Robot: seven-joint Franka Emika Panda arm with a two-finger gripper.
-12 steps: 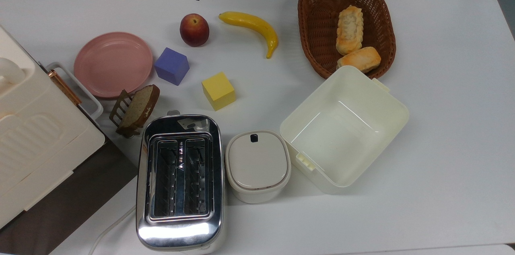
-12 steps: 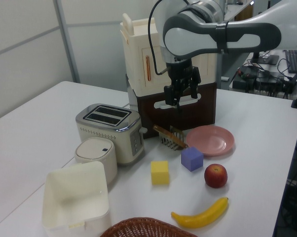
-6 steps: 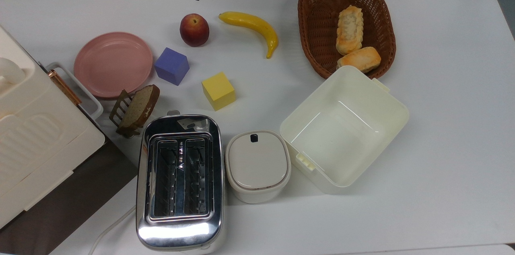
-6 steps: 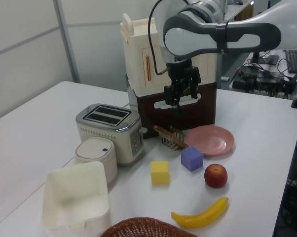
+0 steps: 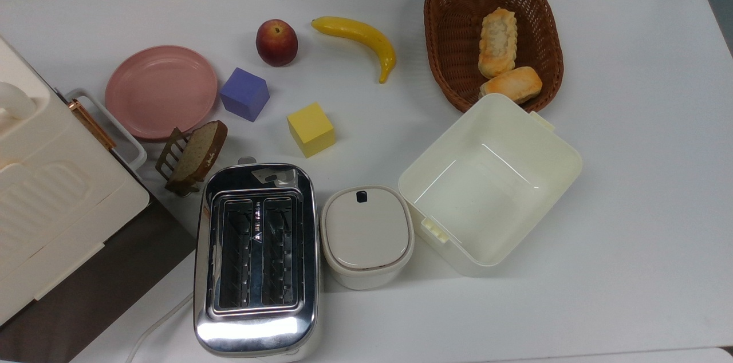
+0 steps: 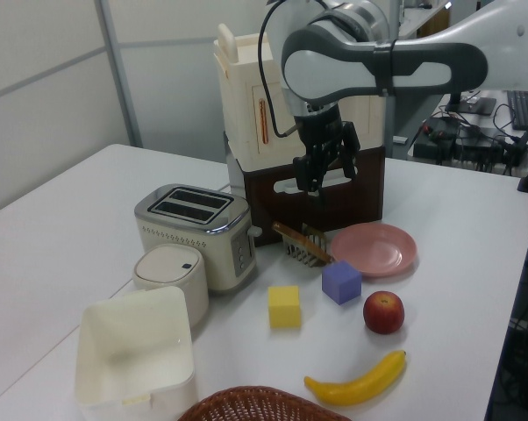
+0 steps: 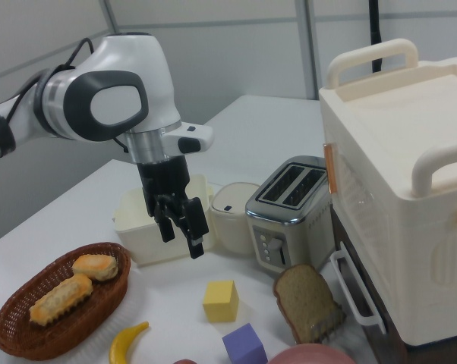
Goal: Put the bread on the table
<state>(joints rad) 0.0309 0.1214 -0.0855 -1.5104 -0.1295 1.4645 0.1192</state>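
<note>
White table (image 5: 630, 122) carries a wicker basket (image 5: 444, 2) holding the bread (image 5: 497, 42) (beside a bun (image 5: 511, 84)); the pincer (image 7: 181, 236) hangs spread, empty.

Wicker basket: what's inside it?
The wicker basket holds the bread and a shorter bun, lying close together. The basket floor beneath them is covered.

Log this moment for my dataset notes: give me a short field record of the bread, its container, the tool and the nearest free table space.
target: long ridged golden-orange loaf
container: brown wicker basket, loaf lies inside
basket neighbour: shorter smooth golden bun, touching the loaf's end
tool: black two-finger tool, open, holding nothing, in the air
free space: white tabletop, on the top view's right of the basket
</note>
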